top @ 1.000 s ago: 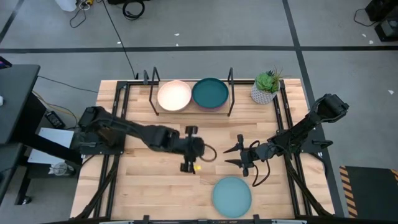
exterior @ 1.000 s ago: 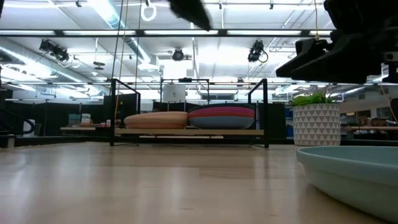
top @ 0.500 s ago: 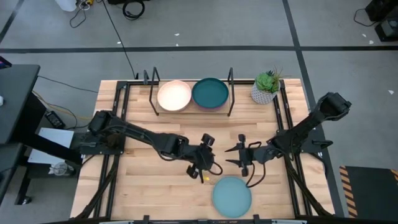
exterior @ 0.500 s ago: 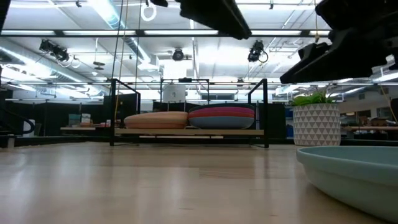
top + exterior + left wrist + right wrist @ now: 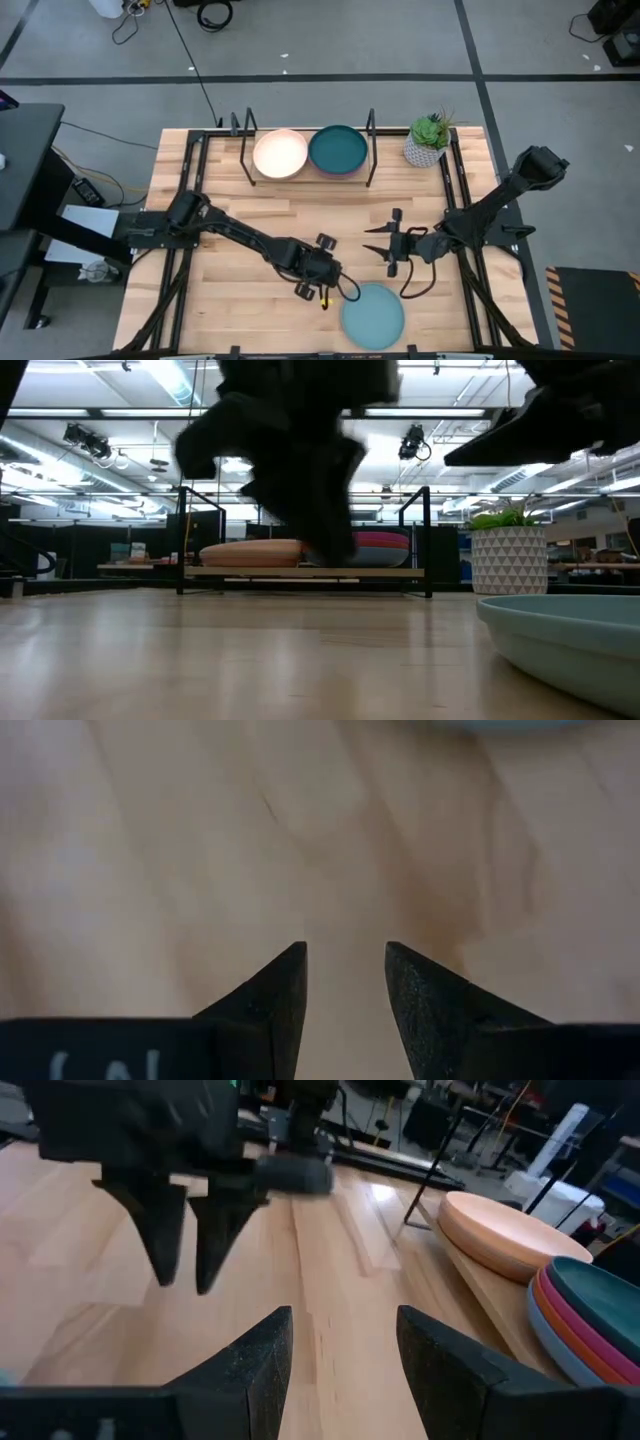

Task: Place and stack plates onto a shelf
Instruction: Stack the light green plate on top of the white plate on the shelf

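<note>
The shelf (image 5: 308, 172) stands at the far edge of the table (image 5: 230, 290) and carries two stacks: a cream plate (image 5: 279, 153) tops one, a dark teal plate (image 5: 337, 149) tops the other. One light blue plate (image 5: 372, 314) lies loose at the near table edge, well apart from the shelf.

The left gripper (image 5: 312, 270) hangs just beside this plate's rim, on its left side, jaws parted and empty over bare wood. The right gripper (image 5: 383, 243) waits near the plate, on its shelf side, jaws likewise parted and empty.

Judgement: the step in hand is picking up the light blue plate. Recommended: approach low, straddle the rim squarely with one finger under the lip, close firmly, and lift level to prevent slipping.
</note>
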Motion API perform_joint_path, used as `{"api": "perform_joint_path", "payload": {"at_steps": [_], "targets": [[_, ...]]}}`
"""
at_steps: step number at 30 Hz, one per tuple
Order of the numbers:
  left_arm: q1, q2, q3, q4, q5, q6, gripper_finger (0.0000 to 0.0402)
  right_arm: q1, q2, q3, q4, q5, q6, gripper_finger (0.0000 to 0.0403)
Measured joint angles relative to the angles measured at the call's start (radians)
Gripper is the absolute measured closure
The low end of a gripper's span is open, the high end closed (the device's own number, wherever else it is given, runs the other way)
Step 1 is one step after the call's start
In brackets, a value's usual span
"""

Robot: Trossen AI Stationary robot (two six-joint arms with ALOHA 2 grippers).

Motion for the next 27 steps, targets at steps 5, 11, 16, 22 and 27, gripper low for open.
{"api": "perform_joint_path", "payload": {"at_steps": [5, 11, 16, 22, 27], "targets": [[0.005, 0.023, -0.002, -0.005, 0.159, -0.176, 0.0258, -0.009, 0.053, -0.048, 0.166, -0.007, -0.085, 0.0216], [-0.027, 0.022, 0.0, 0.014, 0.166, -0.222, 0.0258, -0.018, 0.071, -0.04, 0.203, -0.153, -0.138, 0.0216], [-0.061, 0.004, -0.054, 0.14, 0.077, -0.19, 0.026, -0.016, 0.078, 0.012, 0.082, -0.225, -0.153, 0.0218], [-0.109, -0.076, -0.262, 0.381, 0.008, -0.225, 0.026, -0.025, 0.066, 0.136, -0.189, -0.356, -0.017, 0.0226], [-0.14, -0.136, -0.393, 0.626, -0.085, -0.235, 0.026, -0.036, 0.115, 0.274, -0.407, -0.498, 0.078, 0.0225]]}}
